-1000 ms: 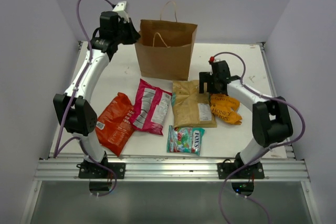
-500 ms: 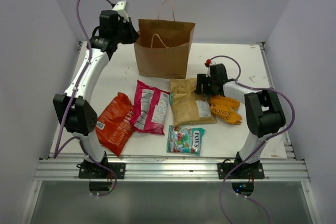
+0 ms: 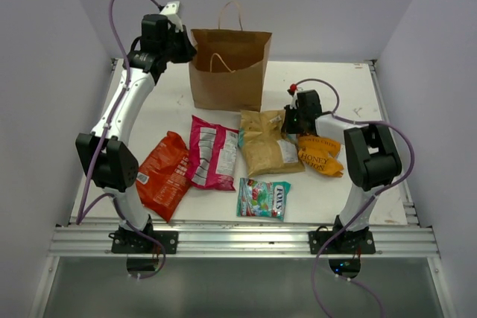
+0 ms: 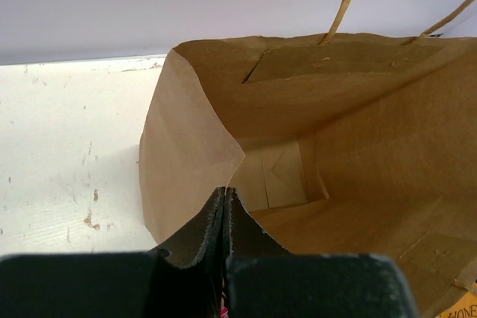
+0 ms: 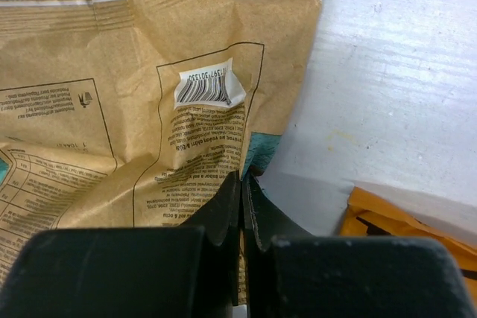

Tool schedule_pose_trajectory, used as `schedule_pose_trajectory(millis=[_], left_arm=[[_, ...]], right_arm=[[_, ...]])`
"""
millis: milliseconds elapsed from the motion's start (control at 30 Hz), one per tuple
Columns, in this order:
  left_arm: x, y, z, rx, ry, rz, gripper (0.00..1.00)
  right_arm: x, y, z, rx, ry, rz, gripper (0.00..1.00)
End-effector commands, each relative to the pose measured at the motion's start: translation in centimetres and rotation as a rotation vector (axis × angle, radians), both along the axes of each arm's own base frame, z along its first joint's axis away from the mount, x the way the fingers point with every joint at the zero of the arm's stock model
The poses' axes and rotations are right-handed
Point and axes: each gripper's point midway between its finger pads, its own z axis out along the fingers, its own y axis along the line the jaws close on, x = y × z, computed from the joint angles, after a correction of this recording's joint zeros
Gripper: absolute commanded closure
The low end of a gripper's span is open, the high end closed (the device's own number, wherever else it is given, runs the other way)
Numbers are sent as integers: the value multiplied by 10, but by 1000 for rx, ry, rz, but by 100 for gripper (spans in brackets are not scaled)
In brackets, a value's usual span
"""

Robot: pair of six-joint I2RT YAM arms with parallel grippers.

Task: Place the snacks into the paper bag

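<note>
The brown paper bag [image 3: 227,72] stands upright and open at the back of the table, and its empty inside shows in the left wrist view [image 4: 335,132]. My left gripper [image 3: 190,46] [image 4: 225,193] is shut on the bag's left rim. The tan kraft pouch [image 3: 264,143] [image 5: 112,124] lies flat in front of the bag. My right gripper [image 3: 287,121] [image 5: 243,178] is shut on the pouch's right edge. Also flat on the table are the magenta bag [image 3: 212,153], the red-orange chip bag [image 3: 162,176], the orange-yellow bag [image 3: 320,156] [image 5: 395,221] and the teal candy packet [image 3: 263,199].
The white table [image 3: 350,87] is enclosed by pale walls at the left, back and right. An aluminium rail [image 3: 238,240] runs along the near edge by the arm bases. The right arm's elbow [image 3: 369,156] stands beside the orange-yellow bag.
My right gripper moved left to the tan pouch's edge and shut on it, nudging the pouch left. My left gripper finished shutting on the bag's rim, and the bag shifted slightly left.
</note>
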Motion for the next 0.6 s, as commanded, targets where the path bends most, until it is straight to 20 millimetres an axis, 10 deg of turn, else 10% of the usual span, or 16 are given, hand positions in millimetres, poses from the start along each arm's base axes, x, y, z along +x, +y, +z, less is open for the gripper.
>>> schedule_pose_trajectory(millis=[0, 400, 567], left_arm=[[1, -5, 8, 11, -16, -26, 100], [-6, -3, 20, 17, -20, -32, 100], [-12, -5, 20, 14, -8, -47, 100]], right_arm=[[4, -7, 22, -53, -30, -8, 100], [14, -62, 296, -154, -579, -230, 100], [26, -60, 374, -91, -746, -265, 100]])
